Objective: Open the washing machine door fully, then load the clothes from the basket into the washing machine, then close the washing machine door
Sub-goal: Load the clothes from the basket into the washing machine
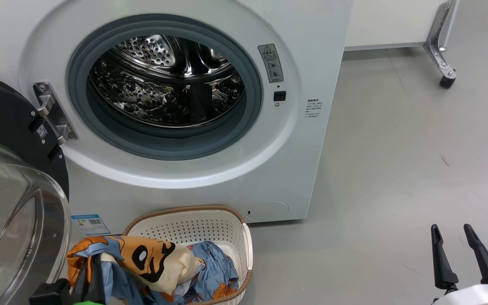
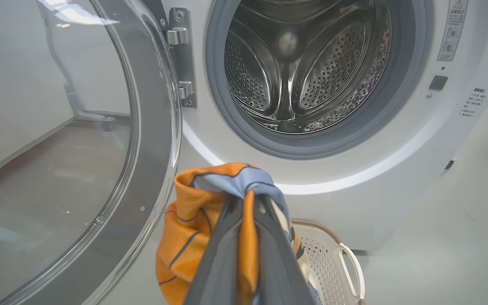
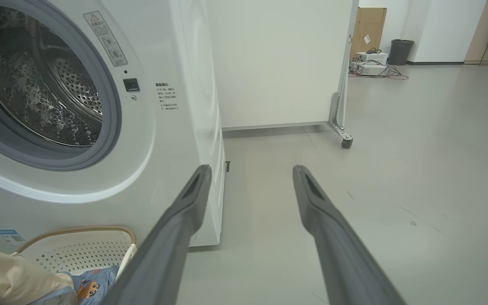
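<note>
The washing machine (image 1: 311,51) stands in front of me with its steel drum (image 1: 167,80) exposed. The washing machine door (image 1: 2,114) is swung out to the left, its glass bowl (image 1: 11,212) bulging toward me. Below the opening sits the basket (image 1: 193,224) holding the clothes (image 1: 151,258), light blue, orange and cream. My left gripper (image 2: 248,197) is shut on an orange and blue fold of the clothes (image 2: 193,212), lifted over the basket's left end (image 1: 93,271). My right gripper (image 3: 251,171) hangs open and holds nothing, over the floor to the right of the basket (image 1: 453,245).
A white panel on a metal caster foot (image 1: 447,78) stands behind the machine to the right. Far back in the right wrist view are a cardboard box (image 3: 369,25) and a dark bin (image 3: 400,51). Open grey floor (image 1: 396,169) lies right of the machine.
</note>
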Available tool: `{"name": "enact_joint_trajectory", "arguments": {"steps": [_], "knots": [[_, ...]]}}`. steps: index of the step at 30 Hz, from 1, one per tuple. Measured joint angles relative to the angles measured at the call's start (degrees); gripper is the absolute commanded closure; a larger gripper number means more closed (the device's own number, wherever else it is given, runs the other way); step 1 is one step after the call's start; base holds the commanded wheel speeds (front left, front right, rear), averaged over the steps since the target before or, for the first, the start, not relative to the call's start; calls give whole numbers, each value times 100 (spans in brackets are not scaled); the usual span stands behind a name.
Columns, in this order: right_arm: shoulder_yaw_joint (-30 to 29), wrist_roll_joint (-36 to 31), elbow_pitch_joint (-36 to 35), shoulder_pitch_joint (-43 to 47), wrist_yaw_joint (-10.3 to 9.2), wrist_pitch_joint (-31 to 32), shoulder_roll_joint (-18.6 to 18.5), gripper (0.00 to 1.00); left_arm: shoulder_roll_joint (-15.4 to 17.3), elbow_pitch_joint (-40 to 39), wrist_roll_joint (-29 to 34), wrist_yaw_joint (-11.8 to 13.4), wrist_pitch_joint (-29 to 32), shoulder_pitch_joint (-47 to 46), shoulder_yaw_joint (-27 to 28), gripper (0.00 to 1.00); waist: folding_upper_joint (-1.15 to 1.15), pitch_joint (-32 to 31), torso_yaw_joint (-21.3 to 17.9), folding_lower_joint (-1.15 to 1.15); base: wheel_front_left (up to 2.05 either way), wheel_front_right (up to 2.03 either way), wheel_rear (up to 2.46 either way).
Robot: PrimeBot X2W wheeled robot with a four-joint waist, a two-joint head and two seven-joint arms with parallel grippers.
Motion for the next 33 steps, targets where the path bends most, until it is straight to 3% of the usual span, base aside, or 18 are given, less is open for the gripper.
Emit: {"name": "enact_joint_trajectory", "arguments": {"steps": [27,33], "knots": [[94,-141,-138,84,0,1,-97,0,9,-832,-107,230,0,477,-377,100,0,-85,71,0,0,0,0],[277,-175,-164,81,0,1,23,0,10,-1016,-102,247,0,458,-445,100,0,-13,8,0,0,0,0]]}}
